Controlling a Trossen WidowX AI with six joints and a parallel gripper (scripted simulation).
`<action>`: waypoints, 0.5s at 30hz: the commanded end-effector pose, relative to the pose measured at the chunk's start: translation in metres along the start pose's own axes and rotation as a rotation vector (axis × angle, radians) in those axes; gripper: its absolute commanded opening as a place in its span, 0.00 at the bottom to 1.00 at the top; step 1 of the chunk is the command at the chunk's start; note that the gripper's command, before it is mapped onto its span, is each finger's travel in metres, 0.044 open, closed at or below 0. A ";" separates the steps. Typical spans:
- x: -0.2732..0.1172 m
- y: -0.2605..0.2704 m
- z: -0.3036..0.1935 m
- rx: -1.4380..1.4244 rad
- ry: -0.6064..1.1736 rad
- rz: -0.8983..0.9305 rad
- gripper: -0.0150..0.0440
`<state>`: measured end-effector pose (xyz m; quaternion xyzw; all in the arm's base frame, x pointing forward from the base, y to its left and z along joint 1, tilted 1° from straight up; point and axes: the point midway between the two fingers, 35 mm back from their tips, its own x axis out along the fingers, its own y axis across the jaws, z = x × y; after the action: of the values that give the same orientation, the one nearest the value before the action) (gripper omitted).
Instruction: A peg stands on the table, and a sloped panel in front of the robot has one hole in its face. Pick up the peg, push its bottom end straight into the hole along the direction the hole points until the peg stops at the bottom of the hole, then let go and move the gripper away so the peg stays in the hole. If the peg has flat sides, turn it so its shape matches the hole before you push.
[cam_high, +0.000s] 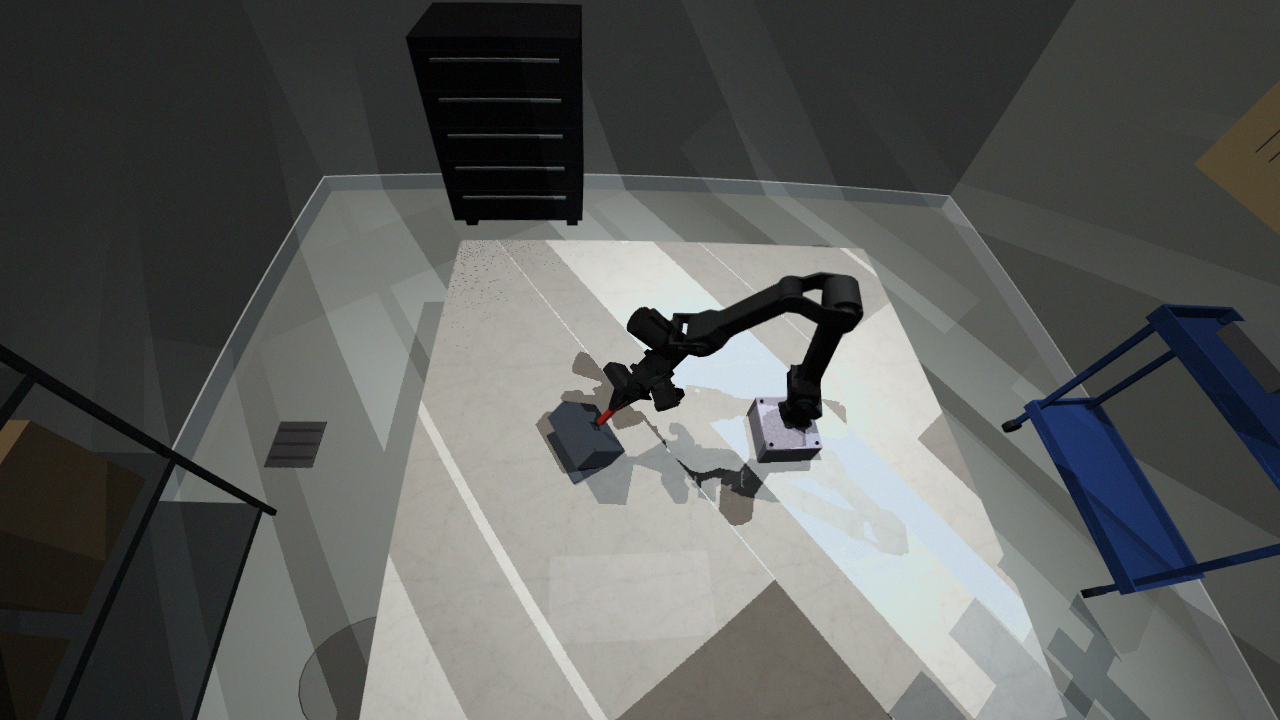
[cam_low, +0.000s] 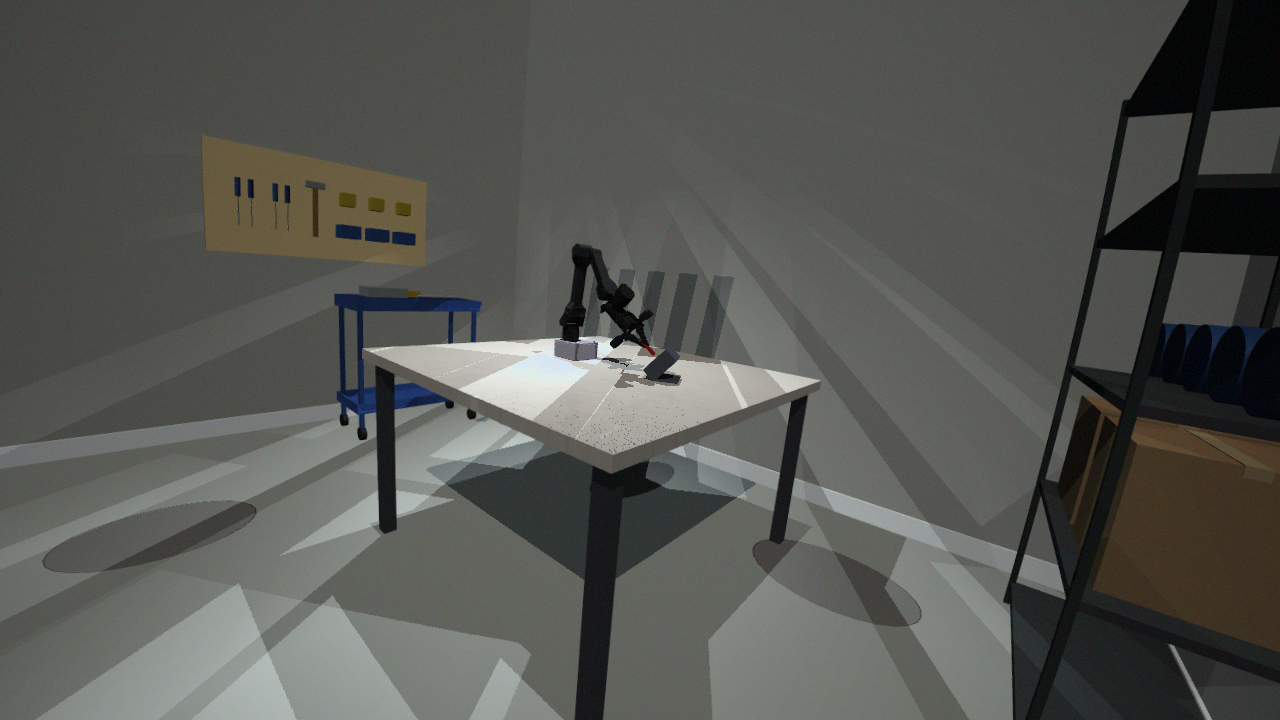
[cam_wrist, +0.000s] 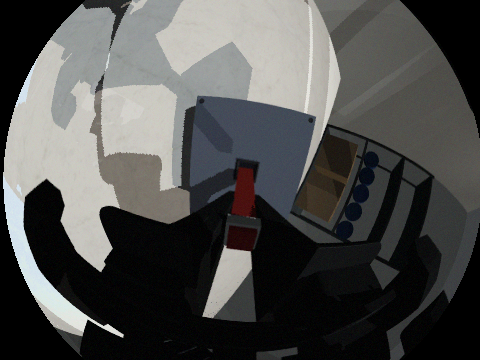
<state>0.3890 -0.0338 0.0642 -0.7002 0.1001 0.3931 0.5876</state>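
Note:
The red peg (cam_high: 605, 416) (cam_low: 650, 350) (cam_wrist: 244, 192) is flat-sided and tilted toward the panel. My gripper (cam_high: 616, 406) (cam_low: 643, 343) (cam_wrist: 243, 199) is shut on it, near its upper end. The blue-grey sloped panel (cam_high: 579, 431) (cam_low: 662, 363) (cam_wrist: 272, 137) stands in front of the fingers. Its dark square hole (cam_wrist: 247, 163) shows around the peg's far end in the wrist view. The peg's far end is at the hole, and its sides look roughly in line with the hole's edges. How far it is inside, if at all, I cannot tell.
The arm's pale base (cam_high: 784, 433) (cam_low: 575, 349) is bolted on the table (cam_high: 501, 626) (cam_low: 501, 385). A black drawer cabinet (cam_high: 510, 116), a blue cart (cam_high: 1109, 483) (cam_low: 407, 304) and a shelf rack (cam_low: 1154, 268) stand off the table.

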 end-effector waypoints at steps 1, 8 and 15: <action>0.006 -0.002 -0.001 0.000 0.004 -0.002 0.25; 0.001 0.000 0.000 0.000 0.000 0.000 0.25; 0.001 0.000 0.000 0.000 0.000 0.000 0.25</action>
<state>0.3900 -0.0334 0.0626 -0.6996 0.1008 0.3934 0.5879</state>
